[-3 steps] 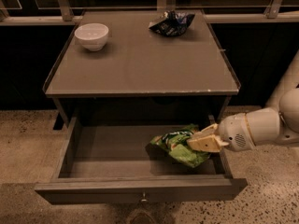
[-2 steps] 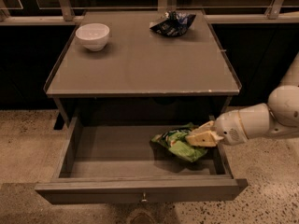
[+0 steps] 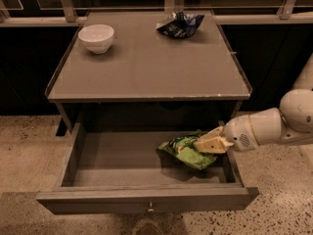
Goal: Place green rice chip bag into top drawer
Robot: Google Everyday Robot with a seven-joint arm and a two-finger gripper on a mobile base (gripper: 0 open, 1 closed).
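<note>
The green rice chip bag is seen inside the open top drawer, at its right end, with the end effector against it; whether it is grasped cannot be told. A full release should be made before the end effector is lifted straight out.

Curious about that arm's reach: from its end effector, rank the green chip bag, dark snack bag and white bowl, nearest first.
The end effector is over the right side of the top drawer.
1. Green rice chip bag: at it, in the drawer.
2. Dark snack bag: tabletop, back right.
3. White bowl: tabletop, back left.
</note>
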